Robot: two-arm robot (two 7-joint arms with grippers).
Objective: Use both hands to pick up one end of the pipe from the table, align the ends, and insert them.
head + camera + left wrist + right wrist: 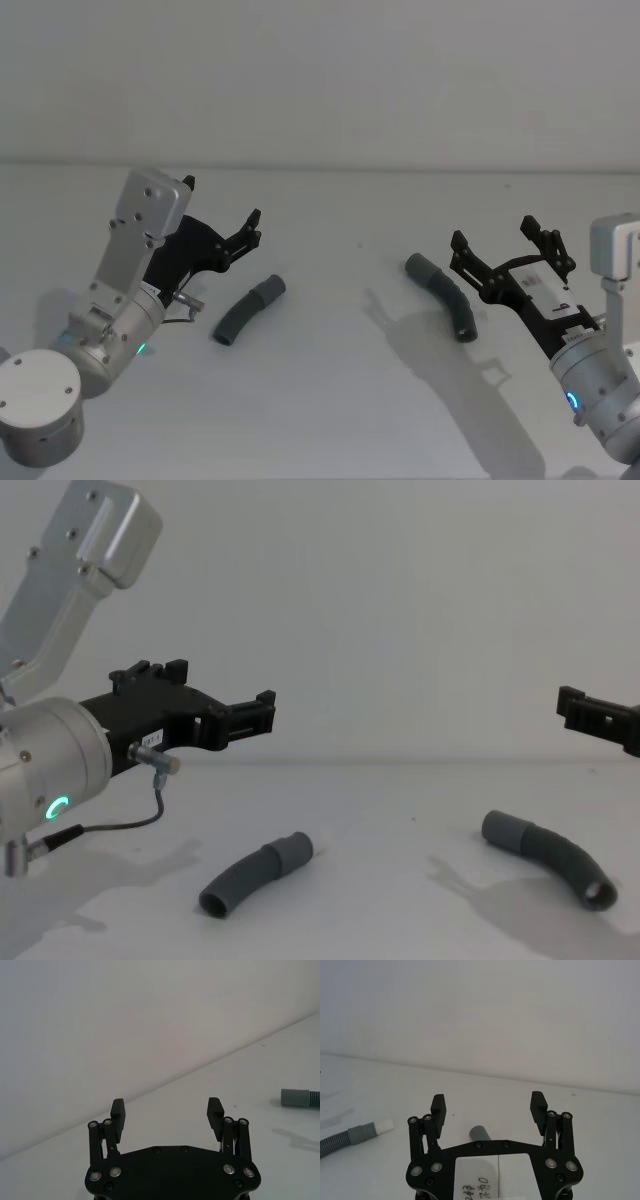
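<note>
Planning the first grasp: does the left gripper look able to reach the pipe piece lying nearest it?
Probably yes. The left gripper hangs open above the table, just beside that pipe piece, which lies alone with nothing between them. It would likely need to tilt down.

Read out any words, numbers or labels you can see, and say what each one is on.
White label on the right gripper: handwritten characters, sideways and partly cut off, perhaps digits; not clearly readable.
Small white tag on the left gripper: too small to read.
No other text is visible.
</note>
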